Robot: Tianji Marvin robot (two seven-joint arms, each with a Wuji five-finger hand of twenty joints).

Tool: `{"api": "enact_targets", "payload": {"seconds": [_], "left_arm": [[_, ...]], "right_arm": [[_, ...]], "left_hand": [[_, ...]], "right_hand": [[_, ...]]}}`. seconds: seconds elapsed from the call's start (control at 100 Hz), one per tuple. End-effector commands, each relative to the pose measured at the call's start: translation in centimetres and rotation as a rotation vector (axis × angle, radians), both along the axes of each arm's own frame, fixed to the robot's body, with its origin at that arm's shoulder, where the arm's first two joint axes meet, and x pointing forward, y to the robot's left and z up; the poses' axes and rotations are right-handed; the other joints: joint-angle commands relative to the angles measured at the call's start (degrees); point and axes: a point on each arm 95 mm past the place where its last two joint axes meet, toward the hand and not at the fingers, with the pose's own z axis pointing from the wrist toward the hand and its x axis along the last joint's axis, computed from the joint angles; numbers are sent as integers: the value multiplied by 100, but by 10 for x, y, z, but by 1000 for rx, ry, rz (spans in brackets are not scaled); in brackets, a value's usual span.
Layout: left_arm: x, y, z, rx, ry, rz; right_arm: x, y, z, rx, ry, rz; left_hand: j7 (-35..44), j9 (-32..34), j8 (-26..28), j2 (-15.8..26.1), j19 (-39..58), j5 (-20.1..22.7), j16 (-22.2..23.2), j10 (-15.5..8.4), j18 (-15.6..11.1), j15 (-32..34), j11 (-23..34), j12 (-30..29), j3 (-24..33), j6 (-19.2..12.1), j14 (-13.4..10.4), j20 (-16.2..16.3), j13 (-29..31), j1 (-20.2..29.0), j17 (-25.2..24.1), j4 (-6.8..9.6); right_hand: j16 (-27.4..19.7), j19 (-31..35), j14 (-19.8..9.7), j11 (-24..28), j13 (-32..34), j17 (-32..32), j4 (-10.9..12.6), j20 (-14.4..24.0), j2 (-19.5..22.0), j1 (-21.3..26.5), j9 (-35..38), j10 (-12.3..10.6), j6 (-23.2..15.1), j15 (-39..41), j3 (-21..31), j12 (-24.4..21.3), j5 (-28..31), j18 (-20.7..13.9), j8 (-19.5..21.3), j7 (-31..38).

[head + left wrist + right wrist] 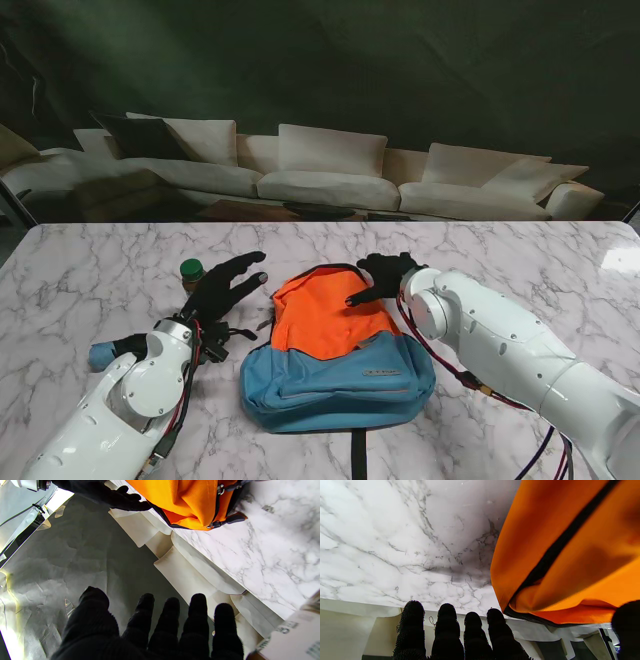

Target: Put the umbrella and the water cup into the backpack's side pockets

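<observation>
Marble tabletop (90, 270), white with grey veins, carries an orange and blue backpack (335, 345) lying flat at the middle, its black strap trailing toward the robot. Left hand (222, 288) hovers just left of the backpack, black-gloved fingers (172, 620) spread and straight, holding nothing. Just beyond those fingers stands a cup (192, 272) with a dark green lid, close beside the hand; whether they touch cannot be told. Nearer to the robot on the left, a blue rounded end (102, 354) pokes out from behind the left arm; it may be the umbrella, but most of it is hidden. Right hand (383, 277) sits at the backpack's far right corner, fingers (446, 630) side by side and extended, thumb apart, a fingertip resting on the orange fabric. Nothing is gripped there either.

Beyond the tabletop, a cream sofa (320, 180) runs along a dark wall.

Left wrist view shows from another side the orange top of the backpack with its black zipper pulls, and the right hand reaching in at that corner. Right wrist view shows the black zipper line running across the orange panel, bare marble beside it. Side pockets are not clearly seen in any view.
</observation>
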Motion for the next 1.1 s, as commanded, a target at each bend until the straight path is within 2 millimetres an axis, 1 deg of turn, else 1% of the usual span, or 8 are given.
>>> {"api": "enact_targets", "payload": {"seconds": [0.0,0.5,0.7,0.86,0.94,1.01,1.04,1.09], "left_arm": [[0,-1,-2,4,8,-9],[1,-1,-1,0,1,-11],[0,-2,-2,-1,10,-17],[0,-3,-2,-3,13,-16],[0,-3,-2,-4,12,-14],[0,-3,-2,-4,11,-14],[0,-3,-2,-4,11,-14],[0,-3,-2,-3,11,-14]], "right_arm": [[-1,8,-4,-7,7,5],[4,30,-27,48,-20,-127],[4,35,-35,50,1,-134],[5,41,-42,87,-31,-136],[4,44,-44,111,-61,-132],[5,45,-44,130,-99,-130],[5,46,-45,143,-118,-136],[6,45,-45,159,-141,-138]], "left_hand": [[-73,-208,-8,240,50,-212,22,-111,-15,17,-66,10,-14,-52,-30,85,91,-32,-39,114],[-98,-216,-6,239,48,-253,23,-118,-23,17,-52,12,-17,-48,-33,84,93,-39,-33,113],[-98,-222,-4,237,46,-248,21,-118,-16,13,-51,10,-16,-42,-31,84,85,-41,-36,113],[-97,-219,-3,236,47,-247,20,-117,-18,14,-47,10,-15,-46,-37,84,90,-44,-36,113],[-98,-220,-2,234,47,-248,20,-116,-20,13,-46,10,-14,-45,-25,85,87,-41,-36,113],[-95,-221,-1,234,48,-241,21,-118,-19,13,-47,8,-15,-48,-33,86,87,-43,-36,112],[-94,-222,0,235,48,-238,21,-113,-19,13,-47,8,-12,-43,-29,86,87,-39,-36,113],[-95,-224,0,236,46,-241,21,-125,-20,14,-48,7,-14,-47,-36,85,90,-42,-38,113]], "right_hand": [[-188,-115,83,-172,-48,-120,-113,-108,-9,-249,-207,170,298,-165,38,-77,-293,162,-141,-193],[-199,-605,17,607,160,-220,-36,-542,-635,490,-111,235,401,-98,119,292,-236,406,-254,-799],[-173,-563,48,811,213,-214,34,-727,-869,1002,-121,145,-171,2,44,350,-215,409,1969,1223],[-158,-432,39,1677,425,-152,100,-952,-916,2040,-102,71,-788,187,-466,708,-94,429,2898,2952],[-49,-232,-21,2520,749,-99,231,-1161,-833,2823,482,-235,-1366,474,-906,1045,-72,472,3130,4315],[438,0,-353,3745,1821,44,362,-1278,-874,3439,1942,-1066,-2032,1239,-919,1648,329,581,3188,5275],[761,136,-540,4229,2272,81,315,-1361,-1148,3374,2590,-1350,-2340,1611,57,2019,660,610,3079,5586],[1160,252,-771,4745,2958,216,-336,-1374,-1592,3456,3483,-1586,-2844,2192,1316,2330,1014,648,2378,6151]]}}
